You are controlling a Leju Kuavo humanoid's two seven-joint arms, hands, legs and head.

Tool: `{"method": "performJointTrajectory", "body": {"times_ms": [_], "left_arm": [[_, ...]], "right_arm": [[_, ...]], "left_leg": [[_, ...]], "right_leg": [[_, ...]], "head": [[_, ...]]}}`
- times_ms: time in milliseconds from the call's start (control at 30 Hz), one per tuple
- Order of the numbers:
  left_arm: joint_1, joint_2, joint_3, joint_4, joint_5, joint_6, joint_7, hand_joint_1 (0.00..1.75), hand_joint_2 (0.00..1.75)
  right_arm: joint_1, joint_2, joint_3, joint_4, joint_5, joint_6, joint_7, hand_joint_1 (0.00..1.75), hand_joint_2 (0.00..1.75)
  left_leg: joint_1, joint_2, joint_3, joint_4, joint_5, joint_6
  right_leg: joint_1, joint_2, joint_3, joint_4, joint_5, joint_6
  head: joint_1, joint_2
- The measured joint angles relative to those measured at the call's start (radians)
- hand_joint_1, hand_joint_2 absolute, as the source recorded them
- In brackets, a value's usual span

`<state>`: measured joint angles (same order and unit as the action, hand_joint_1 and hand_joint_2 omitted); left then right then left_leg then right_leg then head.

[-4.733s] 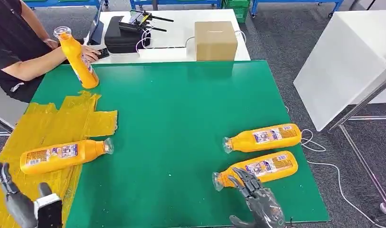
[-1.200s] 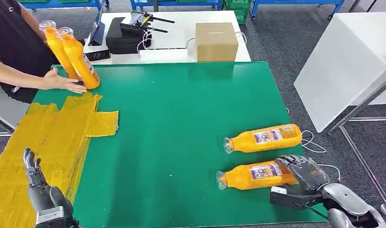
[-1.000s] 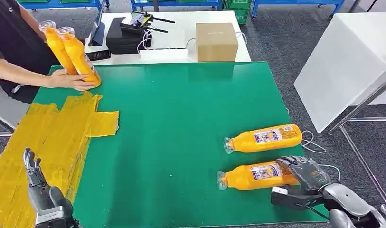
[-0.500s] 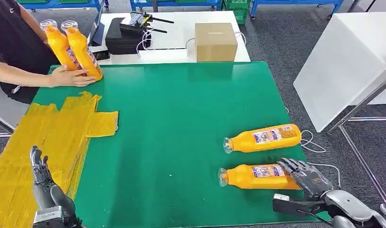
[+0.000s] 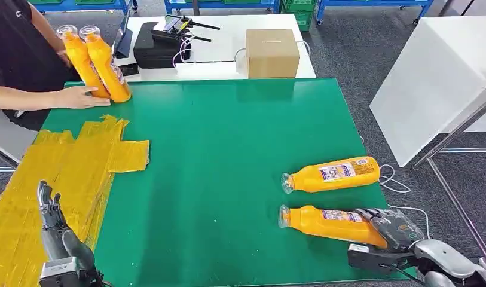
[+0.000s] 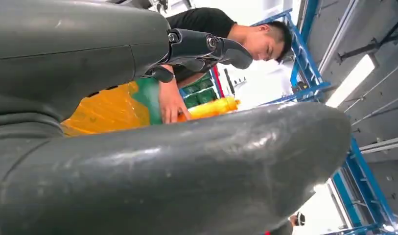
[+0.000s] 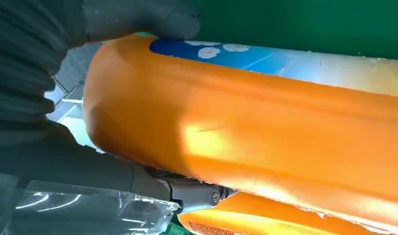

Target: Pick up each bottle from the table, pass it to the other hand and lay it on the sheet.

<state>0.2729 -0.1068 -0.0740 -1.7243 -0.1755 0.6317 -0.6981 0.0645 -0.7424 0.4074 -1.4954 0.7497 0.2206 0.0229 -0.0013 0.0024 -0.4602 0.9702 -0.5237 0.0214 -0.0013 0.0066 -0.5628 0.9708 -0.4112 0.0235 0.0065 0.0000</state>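
Two orange bottles lie on the green mat [image 5: 228, 137] at the right. My right hand [image 5: 397, 229] grips the nearer bottle [image 5: 330, 220] around its base, with the neck pointing left. The right wrist view has the thumb [image 7: 138, 19] on one side of that bottle [image 7: 265, 132] and the fingers on the other. The farther bottle [image 5: 333, 173] lies free just beyond, and its body [image 7: 226, 220] is beside the held one. My left hand [image 5: 55, 230] stands open, fingers up, over the yellow sheet [image 5: 61, 173] at the front left; the left wrist view looks past the left hand [image 6: 138, 98].
A person at the far left corner steadies two more orange bottles [image 5: 100, 60] standing tilted on the mat; the person's hand [image 6: 172, 105] rests by them. A cardboard box [image 5: 272, 52] and black case [image 5: 159, 45] sit on the white table behind. A white panel [image 5: 431, 72] stands at the right.
My right hand has wrapped the near bottle's base and the bottle has swung, neck further away. The person took the bottle off the sheet and stood it beside the first. My left hand rose slightly.
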Motion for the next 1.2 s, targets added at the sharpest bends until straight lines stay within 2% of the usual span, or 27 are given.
{"method": "performJointTrajectory", "body": {"times_ms": [300,433,467,567,633,733,867,1200], "left_arm": [[0.0,0.001,0.001,0.0,0.024,-0.036,0.0,0.0,0.0],[0.001,-0.001,0.003,0.0,0.066,-0.12,0.0,0.0,0.0],[0.003,-0.007,0.011,0.0,0.097,-0.197,0.0,0.0,1.75],[0.007,-0.077,0.098,0.019,0.237,-0.617,0.002,0.0,1.75],[0.01,-0.124,0.159,0.035,0.3,-0.853,0.032,0.0,1.75],[0.027,-0.169,0.22,0.051,0.384,-1.049,0.078,0.0,1.75],[0.043,-0.207,0.236,0.075,0.502,-1.21,0.158,0.0,1.75],[0.052,-0.232,0.244,0.104,0.53,-1.244,0.192,0.0,1.75]], "right_arm": [[0.029,0.014,-0.002,-0.009,-0.071,-0.08,-0.016,1.75,1.75],[0.053,0.05,-0.018,-0.026,-0.1,-0.148,-0.058,1.75,1.75],[0.063,0.075,-0.028,-0.035,-0.105,-0.183,-0.088,1.75,1.75],[0.097,0.204,-0.061,-0.097,-0.111,-0.284,-0.192,1.75,1.75],[0.115,0.282,-0.06,-0.144,-0.109,-0.317,-0.223,1.75,1.75],[0.126,0.365,-0.059,-0.206,-0.111,-0.358,-0.241,1.75,1.75],[0.111,0.465,-0.071,-0.231,-0.123,-0.355,-0.261,1.75,1.75],[0.085,0.553,-0.092,-0.23,-0.122,-0.343,-0.269,1.75,1.75]], "left_leg": [[0.0,0.0,-0.001,0.0,0.0,0.0],[0.001,0.0,-0.001,0.0,0.0,0.0],[0.002,0.0,-0.002,0.0,0.0,0.0],[0.003,0.0,-0.002,0.0,0.0,0.0],[0.003,0.0,-0.003,0.0,0.0,-0.001],[0.004,0.0,-0.003,-0.001,0.0,-0.001],[0.003,0.0,-0.004,-0.001,0.0,-0.001],[0.002,0.0,-0.004,0.0,0.0,0.0]], "right_leg": [[0.0,0.0,0.0,0.0,0.0,0.0],[0.0,0.0,0.0,0.0,0.0,0.0],[0.0,0.0,-0.001,0.0,0.0,0.0],[0.001,0.0,-0.001,0.0,0.0,0.0],[0.001,0.0,-0.002,0.001,0.0,0.0],[0.002,0.0,-0.003,0.001,0.0,-0.001],[0.001,0.0,-0.002,0.001,0.0,-0.001],[0.0,0.0,-0.003,0.001,0.0,0.0]], "head": [[0.0,0.0],[0.0,0.0],[0.0,0.0],[0.0,0.0],[0.0,0.0],[0.0,0.0],[0.0,0.0],[0.0,0.0]]}}
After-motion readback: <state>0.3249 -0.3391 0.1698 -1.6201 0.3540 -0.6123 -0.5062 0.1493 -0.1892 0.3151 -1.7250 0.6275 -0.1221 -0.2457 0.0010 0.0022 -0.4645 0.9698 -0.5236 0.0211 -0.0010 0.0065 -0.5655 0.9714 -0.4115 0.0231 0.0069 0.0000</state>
